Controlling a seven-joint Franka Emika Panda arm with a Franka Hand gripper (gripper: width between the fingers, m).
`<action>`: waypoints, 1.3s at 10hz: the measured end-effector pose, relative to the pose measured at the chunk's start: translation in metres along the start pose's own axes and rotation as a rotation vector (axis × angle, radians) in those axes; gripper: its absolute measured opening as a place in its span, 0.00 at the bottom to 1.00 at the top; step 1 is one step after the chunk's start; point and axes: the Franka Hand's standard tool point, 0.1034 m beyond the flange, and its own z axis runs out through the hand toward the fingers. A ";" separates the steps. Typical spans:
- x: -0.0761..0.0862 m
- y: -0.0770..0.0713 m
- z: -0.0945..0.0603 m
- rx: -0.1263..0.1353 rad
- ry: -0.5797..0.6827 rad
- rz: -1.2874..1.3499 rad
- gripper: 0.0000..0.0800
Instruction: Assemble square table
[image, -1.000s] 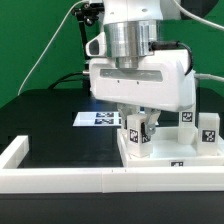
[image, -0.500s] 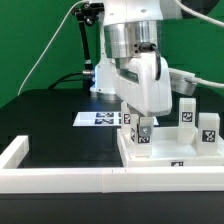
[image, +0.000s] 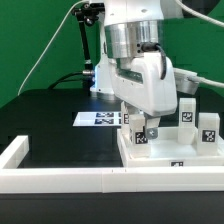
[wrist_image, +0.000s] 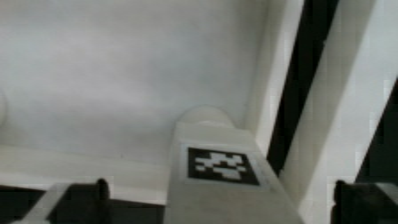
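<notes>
Black worktop (image: 50, 125) on exterior view's left open, passable. Low white border wall (image: 60, 181) bars front edge. White plastic square slab (image: 196, 158) crowded: four short white tagged legs (image: 186, 113) upright, claw (image: 143, 131) straddling one.

A short white tagged leg (image: 141, 134) stood upright on the white plastic square slab (image: 170, 153), two more legs (image: 186, 113) (image: 208, 130) toward the exterior view's right, the marker board (image: 97, 119) behind, the long low white border wall (image: 70, 179) in front

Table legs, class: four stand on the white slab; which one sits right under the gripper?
The leg nearest the exterior view's left, directly below the gripper. Two of the other three legs stand apart toward the right.
</notes>
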 end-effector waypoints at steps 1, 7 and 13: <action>0.000 0.000 0.000 0.001 0.000 -0.124 0.81; 0.002 0.002 -0.001 -0.026 -0.015 -0.802 0.81; 0.007 0.002 -0.002 -0.033 0.014 -1.195 0.80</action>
